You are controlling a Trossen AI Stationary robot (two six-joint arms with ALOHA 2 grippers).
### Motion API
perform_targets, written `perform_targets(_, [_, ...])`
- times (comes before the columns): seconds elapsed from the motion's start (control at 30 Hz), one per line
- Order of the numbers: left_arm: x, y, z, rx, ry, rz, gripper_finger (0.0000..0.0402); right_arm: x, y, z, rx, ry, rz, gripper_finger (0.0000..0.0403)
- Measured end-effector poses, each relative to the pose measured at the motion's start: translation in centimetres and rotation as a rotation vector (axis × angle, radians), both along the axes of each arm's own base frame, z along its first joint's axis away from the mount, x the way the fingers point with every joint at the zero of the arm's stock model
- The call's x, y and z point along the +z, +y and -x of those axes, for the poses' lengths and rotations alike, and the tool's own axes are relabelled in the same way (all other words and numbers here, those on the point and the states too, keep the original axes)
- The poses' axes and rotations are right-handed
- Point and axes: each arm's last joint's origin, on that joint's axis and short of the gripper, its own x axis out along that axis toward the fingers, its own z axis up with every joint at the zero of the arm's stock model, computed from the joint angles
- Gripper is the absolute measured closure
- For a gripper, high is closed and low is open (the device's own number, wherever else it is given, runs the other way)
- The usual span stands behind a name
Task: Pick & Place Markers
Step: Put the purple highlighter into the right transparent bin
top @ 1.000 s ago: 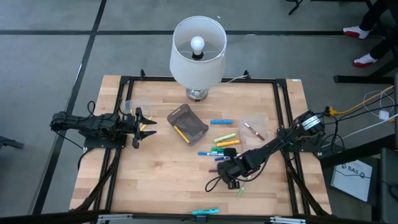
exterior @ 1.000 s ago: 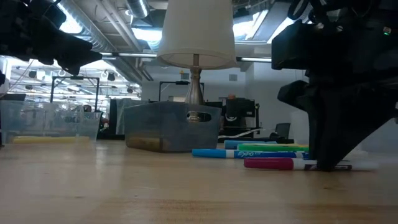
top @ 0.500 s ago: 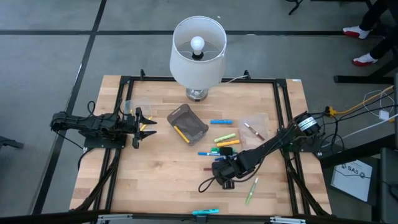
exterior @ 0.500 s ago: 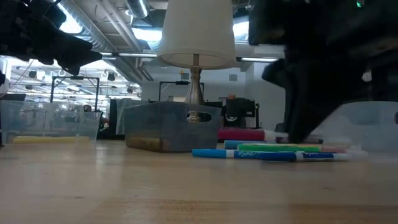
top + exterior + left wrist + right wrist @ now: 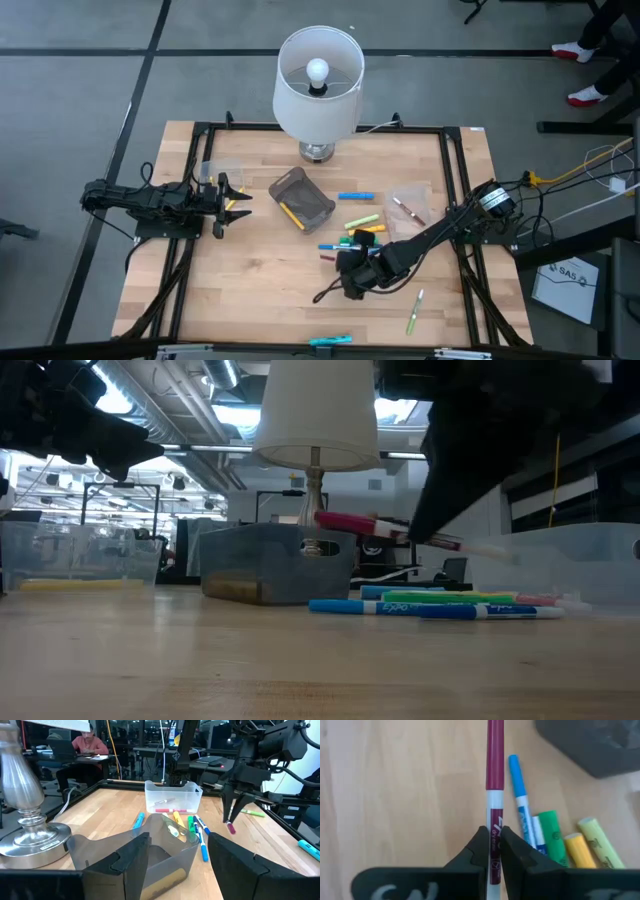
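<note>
The right tool (image 5: 345,272) has lifted a magenta-capped marker (image 5: 385,528) off the wooden tabletop (image 5: 250,290), pinched narrow around its barrel, so the pick looks done and placing in the grey bin (image 5: 301,198) likely follows. The left tool (image 5: 232,194) waits wide at the left edge. Other markers (image 5: 355,230) lie mid-tabletop beside a lamp (image 5: 318,85); an office lies beyond.

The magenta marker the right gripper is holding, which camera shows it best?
The right wrist view: the magenta marker fills the frame, pinched in the right gripper. The low view shows it lifted off the table, side on; the left wrist view shows only its tip; in the high view it is mostly hidden.
</note>
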Motion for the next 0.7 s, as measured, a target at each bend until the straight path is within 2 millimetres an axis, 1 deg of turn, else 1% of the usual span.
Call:
perform_targets(0.17, [0.0, 0.0, 0.0, 0.0, 0.0, 0.0, 0.0205, 0.6, -0.2, 0.2, -0.089, -0.042, -0.035, 0.0373])
perform_targets(0.37, [0.0, 0.0, 0.0, 0.0, 0.0, 0.0, 0.0205, 1.2, -0.7, 1.1, -0.193, -0.019, -0.066, 0.0375])
perform_targets(0.53, [0.0, 0.0, 0.0, 0.0, 0.0, 0.0, 0.0205, 1.6, -1.0, 1.6, -0.247, -0.013, -0.067, 0.0375])
perform_targets(0.7, [0.0, 0.0, 0.0, 0.0, 0.0, 0.0, 0.0205, 2.8, -1.5, 2.1, -0.305, -0.056, -0.06, 0.0375])
